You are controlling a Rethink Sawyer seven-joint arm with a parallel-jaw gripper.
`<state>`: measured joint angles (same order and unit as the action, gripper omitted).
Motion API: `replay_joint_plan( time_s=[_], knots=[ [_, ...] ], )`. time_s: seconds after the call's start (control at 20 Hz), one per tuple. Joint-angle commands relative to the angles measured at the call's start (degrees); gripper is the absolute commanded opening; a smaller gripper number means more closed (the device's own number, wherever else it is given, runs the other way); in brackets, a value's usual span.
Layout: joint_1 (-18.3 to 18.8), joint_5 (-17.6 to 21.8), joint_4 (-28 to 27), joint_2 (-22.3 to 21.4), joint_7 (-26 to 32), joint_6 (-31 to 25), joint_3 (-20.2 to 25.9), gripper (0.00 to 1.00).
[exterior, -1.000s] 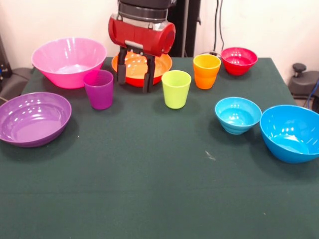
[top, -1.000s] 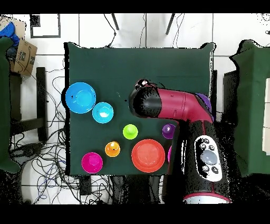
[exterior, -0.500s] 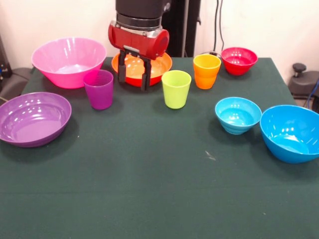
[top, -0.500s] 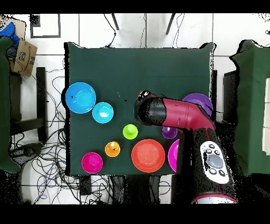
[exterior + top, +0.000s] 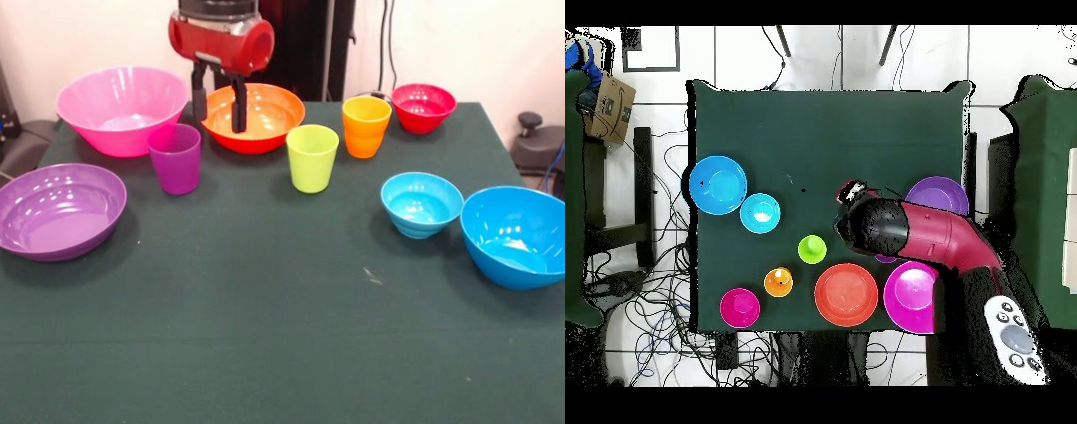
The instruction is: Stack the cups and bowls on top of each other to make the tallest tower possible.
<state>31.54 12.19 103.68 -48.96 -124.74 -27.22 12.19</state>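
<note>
Your gripper [image 5: 216, 106] hangs empty with its jaws parted high above and in front of the upright purple cup [image 5: 176, 157], which stands near the pink bowl [image 5: 123, 108], so you'd drop back and slightly left to straddle its rim.

Cups [image 5: 312, 157] and bowls [image 5: 121, 108] appeared as smooth, glossy plastic; the table [image 5: 265, 309] bore matt green cloth; the arm housing [image 5: 221, 40] showed glossy red.

Bright, even light, apparently from above: white glare spots on the purple bowl [image 5: 57, 208] and big blue bowl [image 5: 516, 234]; soft shadows on the worktop [image 5: 282, 336].
</note>
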Motion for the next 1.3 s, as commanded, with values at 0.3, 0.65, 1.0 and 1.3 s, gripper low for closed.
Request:
replay_joint_plan(
  time_s=[0.3, 0.65, 1.0, 1.3],
  knots=[
    [0.05, 7.35, 4.58, -3.74, 12.34, -7.86, 7.73, 1.0],
    [-0.14, 9.88, 4.03, -1.69, 9.45, -6.3, 6.6, 1.0],
    [0.58, 12.12, 2.23, 2.81, 7.2, -2.11, 6.22, 1.0],
    [-0.83, 13.66, 1.45, 2.43, 4.57, -2.78, 3.97, 1.0]
  ],
)
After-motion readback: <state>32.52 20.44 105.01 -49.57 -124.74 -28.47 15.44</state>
